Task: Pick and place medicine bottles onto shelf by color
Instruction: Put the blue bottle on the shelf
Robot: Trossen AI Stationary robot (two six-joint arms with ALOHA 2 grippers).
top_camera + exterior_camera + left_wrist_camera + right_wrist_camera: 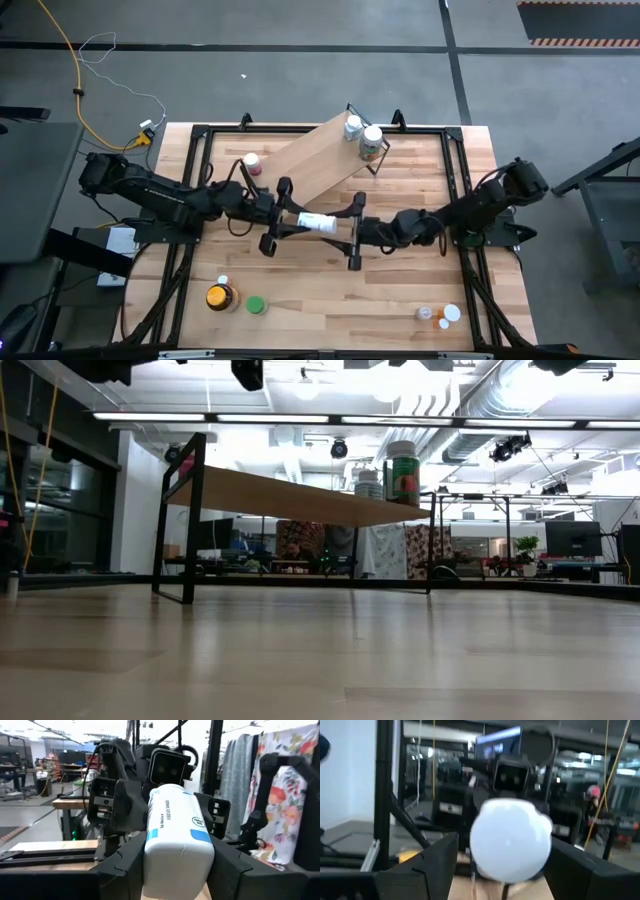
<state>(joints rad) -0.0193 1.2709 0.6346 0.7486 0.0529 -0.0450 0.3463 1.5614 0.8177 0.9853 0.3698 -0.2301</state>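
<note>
A white bottle with a blue label (316, 222) hangs level over the table's middle. My left gripper (297, 219) is shut on it from the left. My right gripper (342, 230) faces it from the right, open. Its fingers stand on either side of the bottle's white cap end (511, 840), and I see no touch. The shelf (318, 157), a light-wood board on black wire ends, stands slantwise at the far middle. It carries a white bottle (352, 127) and a green-labelled bottle (372, 143). A white-capped bottle (250, 162) with a pink body stands on the shelf's left end. My left gripper pinches the white bottle's bottom end (175, 862) between its two fingers (125, 867). The fingers come level from the table's left and lie along the bottle. The bottle lies level, lifted clear of the table, its cap end pointing toward the right gripper.
An amber jar with a yellow lid (220, 297), a green-capped bottle (256, 305) and a small white one (222, 282) stand near the front left. Several tiny bottles (440, 316) stand at the front right. Black frame rails (455, 170) run along the table's sides.
</note>
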